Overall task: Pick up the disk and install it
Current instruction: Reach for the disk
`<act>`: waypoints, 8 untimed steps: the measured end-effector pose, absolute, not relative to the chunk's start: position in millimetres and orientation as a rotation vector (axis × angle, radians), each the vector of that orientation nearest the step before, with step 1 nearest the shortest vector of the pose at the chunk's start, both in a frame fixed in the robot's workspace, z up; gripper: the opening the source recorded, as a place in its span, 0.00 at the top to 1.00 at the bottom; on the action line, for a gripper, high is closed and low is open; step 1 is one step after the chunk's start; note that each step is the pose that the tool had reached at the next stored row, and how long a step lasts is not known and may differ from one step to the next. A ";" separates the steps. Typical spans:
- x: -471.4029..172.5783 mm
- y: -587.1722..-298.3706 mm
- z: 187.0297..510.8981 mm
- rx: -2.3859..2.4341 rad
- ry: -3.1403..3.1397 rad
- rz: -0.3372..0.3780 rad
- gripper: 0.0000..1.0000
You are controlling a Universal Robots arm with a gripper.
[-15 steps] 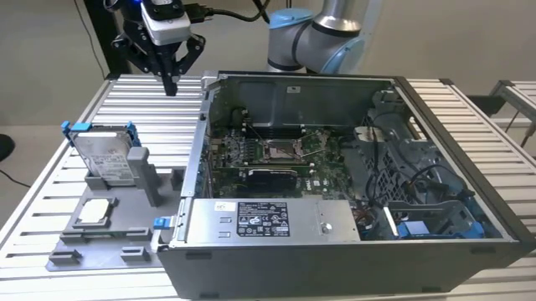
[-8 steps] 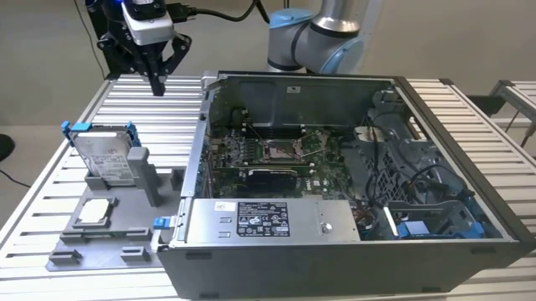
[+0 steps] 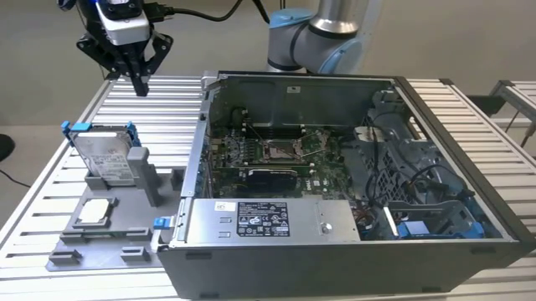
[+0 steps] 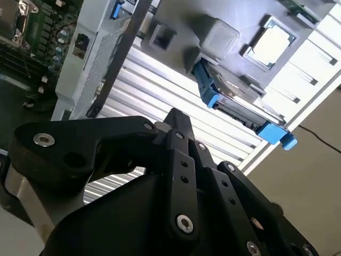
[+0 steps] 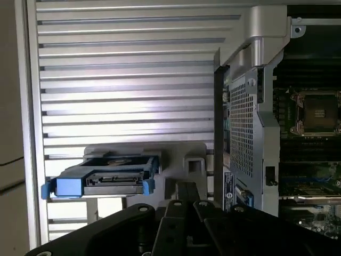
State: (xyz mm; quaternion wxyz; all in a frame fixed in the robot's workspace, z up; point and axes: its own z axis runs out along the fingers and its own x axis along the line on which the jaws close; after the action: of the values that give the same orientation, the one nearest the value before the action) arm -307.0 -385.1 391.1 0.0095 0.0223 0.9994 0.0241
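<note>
Hand (image 3: 140, 86) closed and empty, high above slatted table (image 3: 37, 207), disk (image 3: 109, 157) upright in grey stand (image 3: 105, 235), well apart.

On my screen the disk (image 3: 107, 158) is silver-grey with a white label and bright blue rails. The gripper (image 3: 140, 89) is mostly black. The table (image 3: 37, 191) is striped silver slats and the holder (image 3: 109, 238) is plain grey. The motherboard (image 3: 251, 147) is green inside the dark grey case (image 3: 335, 273).
</note>
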 end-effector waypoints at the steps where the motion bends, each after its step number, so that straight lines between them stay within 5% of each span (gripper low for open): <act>1: -310.1 -385.1 390.9 0.068 3.121 0.075 1.00; 8: -330.1 -385.1 389.6 0.038 3.122 0.076 1.00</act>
State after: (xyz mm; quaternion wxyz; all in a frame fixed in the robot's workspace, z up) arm -330.1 -385.1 389.6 0.0092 0.0123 0.9996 0.0242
